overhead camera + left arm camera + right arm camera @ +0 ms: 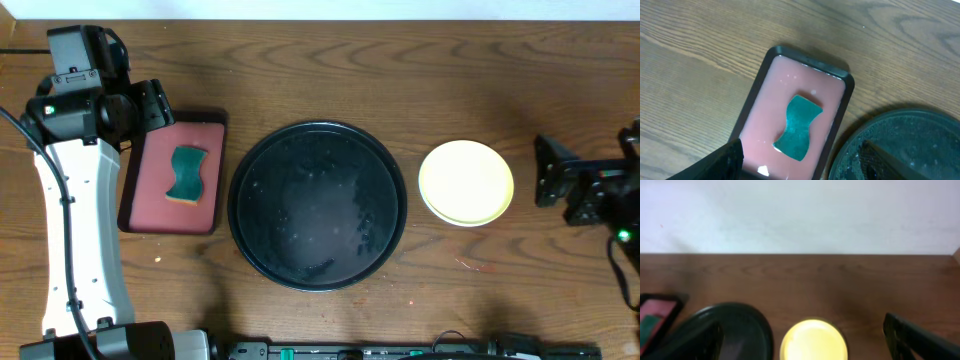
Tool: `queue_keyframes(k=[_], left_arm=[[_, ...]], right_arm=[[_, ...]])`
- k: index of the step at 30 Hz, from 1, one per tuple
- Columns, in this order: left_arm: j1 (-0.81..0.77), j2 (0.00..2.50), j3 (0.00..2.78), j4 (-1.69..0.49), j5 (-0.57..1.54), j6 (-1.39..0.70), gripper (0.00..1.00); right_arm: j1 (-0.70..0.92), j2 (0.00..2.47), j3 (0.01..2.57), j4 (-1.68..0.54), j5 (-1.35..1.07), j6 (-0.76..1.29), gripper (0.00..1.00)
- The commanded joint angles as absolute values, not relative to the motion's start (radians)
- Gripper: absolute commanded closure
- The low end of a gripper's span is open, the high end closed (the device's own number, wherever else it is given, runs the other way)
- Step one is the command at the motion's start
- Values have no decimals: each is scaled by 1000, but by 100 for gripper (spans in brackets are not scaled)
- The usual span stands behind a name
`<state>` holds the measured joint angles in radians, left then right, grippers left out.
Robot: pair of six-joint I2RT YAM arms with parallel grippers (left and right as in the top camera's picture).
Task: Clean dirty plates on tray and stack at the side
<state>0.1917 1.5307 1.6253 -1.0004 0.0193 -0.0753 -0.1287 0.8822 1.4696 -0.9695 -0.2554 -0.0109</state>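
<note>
Plates (pixel 466 183) lie stacked face-up right of the tray (pixel 300 200); left jaws part open, right jaws wide open, both empty.

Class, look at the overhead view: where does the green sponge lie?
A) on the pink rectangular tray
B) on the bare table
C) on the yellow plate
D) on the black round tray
A: the green sponge lies flat on the pink rectangular tray, left of the black round tray.
</note>
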Motion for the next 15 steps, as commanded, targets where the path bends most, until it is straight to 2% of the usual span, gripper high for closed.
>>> queue_keyframes(k=[1, 9, 15], left_arm=[[192, 1532, 1627, -1006, 15, -81, 25], [192, 1532, 1627, -1006, 15, -81, 25], [192, 1532, 1628, -1006, 15, -81, 25]], right_arm=[[-122, 772, 1263, -846, -268, -58, 1], [-121, 446, 651, -396, -316, -58, 1], [-99, 272, 322, -136, -335, -57, 1]])
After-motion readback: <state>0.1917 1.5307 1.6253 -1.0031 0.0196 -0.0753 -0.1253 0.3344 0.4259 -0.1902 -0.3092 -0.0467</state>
